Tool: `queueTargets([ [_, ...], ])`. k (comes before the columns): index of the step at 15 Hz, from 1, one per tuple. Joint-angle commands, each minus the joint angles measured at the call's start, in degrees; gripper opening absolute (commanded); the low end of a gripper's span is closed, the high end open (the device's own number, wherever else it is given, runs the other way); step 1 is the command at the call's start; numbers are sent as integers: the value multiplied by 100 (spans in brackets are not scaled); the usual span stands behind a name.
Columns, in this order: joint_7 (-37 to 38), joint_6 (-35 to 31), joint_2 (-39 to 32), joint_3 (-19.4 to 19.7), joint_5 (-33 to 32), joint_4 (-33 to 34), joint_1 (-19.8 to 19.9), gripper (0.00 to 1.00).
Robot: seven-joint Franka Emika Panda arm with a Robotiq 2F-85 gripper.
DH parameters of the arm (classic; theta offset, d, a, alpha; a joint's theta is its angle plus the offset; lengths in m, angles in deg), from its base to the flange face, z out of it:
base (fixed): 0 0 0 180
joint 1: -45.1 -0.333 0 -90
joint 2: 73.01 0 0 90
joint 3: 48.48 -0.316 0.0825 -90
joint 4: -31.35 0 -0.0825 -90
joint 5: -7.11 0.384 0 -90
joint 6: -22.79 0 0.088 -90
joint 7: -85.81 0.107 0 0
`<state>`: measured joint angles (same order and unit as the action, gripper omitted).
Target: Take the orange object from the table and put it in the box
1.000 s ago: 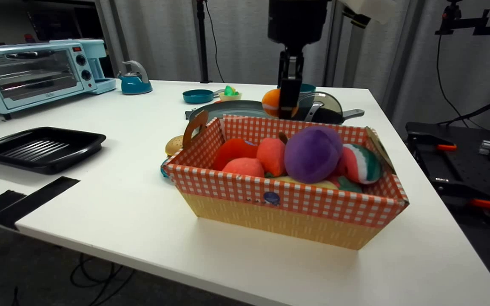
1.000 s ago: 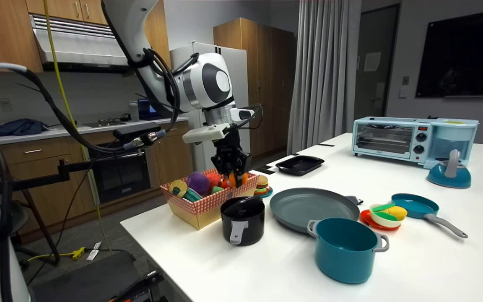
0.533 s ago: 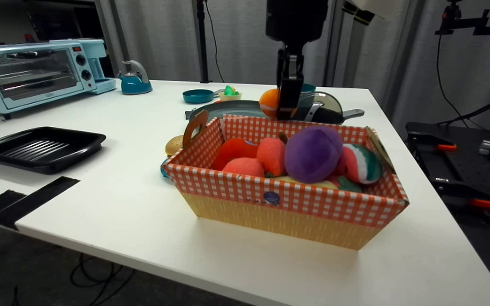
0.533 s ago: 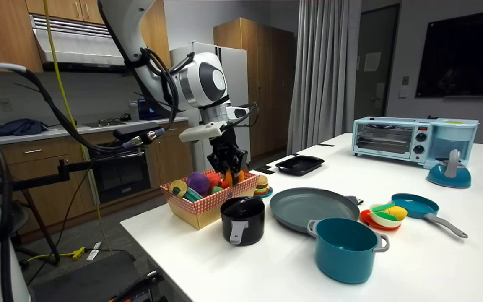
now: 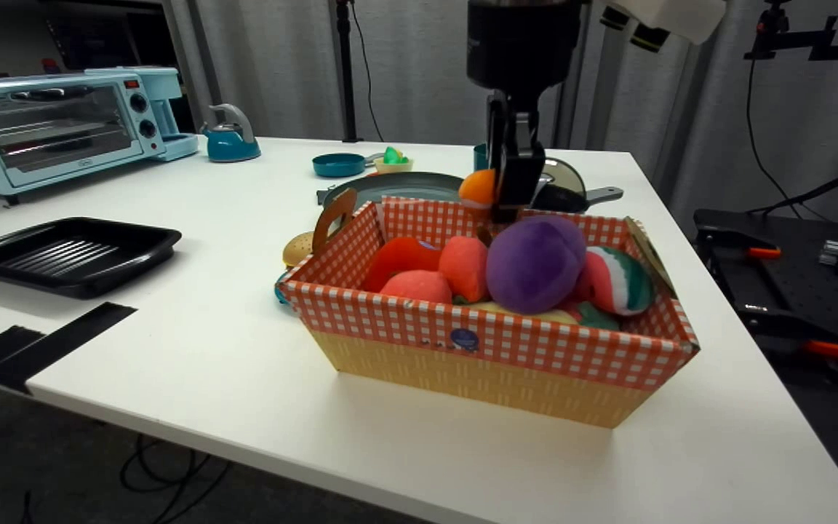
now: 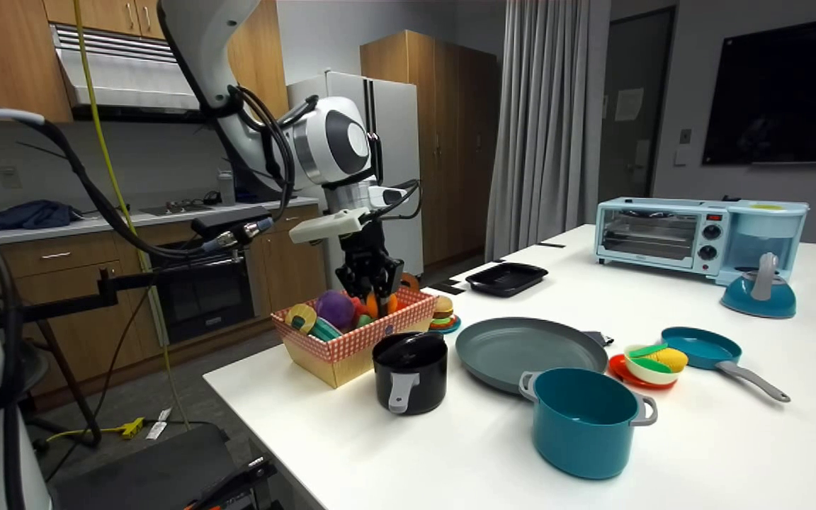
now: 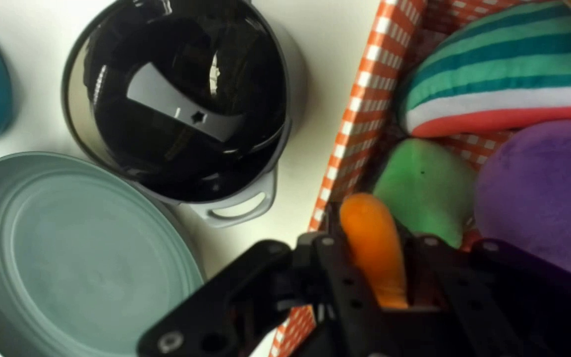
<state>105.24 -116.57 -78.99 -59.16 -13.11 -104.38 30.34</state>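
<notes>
In an exterior view a light-blue oven (image 5: 62, 131) is standing far left, a black tray (image 5: 70, 255) lying nearer. To the right, the orange object (image 5: 477, 188) is hanging over the box (image 5: 492, 367), by its far wall. In the wrist view its long axis is running almost along the fingers (image 7: 337, 277), leaning left, the rounded end pointing outward. The gripper (image 7: 371, 233) is pinching it, nearly closed. Further right, a purple ball (image 5: 537, 263) is resting inside.
</notes>
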Motion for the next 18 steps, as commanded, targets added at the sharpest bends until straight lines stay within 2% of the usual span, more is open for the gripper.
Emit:
queueTargets([
  [1,-9,262,-133,-66,-111,105,-99,5],
  [3,-21,288,-204,-80,-40,120,-126,5],
  [4,-12,302,-262,-113,66,158,-154,12],
  [5,-53,359,-297,-122,109,191,-161,43],
  [6,-26,335,-321,-121,126,204,-167,44],
  [13,-73,470,-387,-120,184,308,-188,95],
  [14,-82,497,-383,-123,197,329,-192,100],
  [18,-95,678,-287,-145,306,459,-189,100],
])
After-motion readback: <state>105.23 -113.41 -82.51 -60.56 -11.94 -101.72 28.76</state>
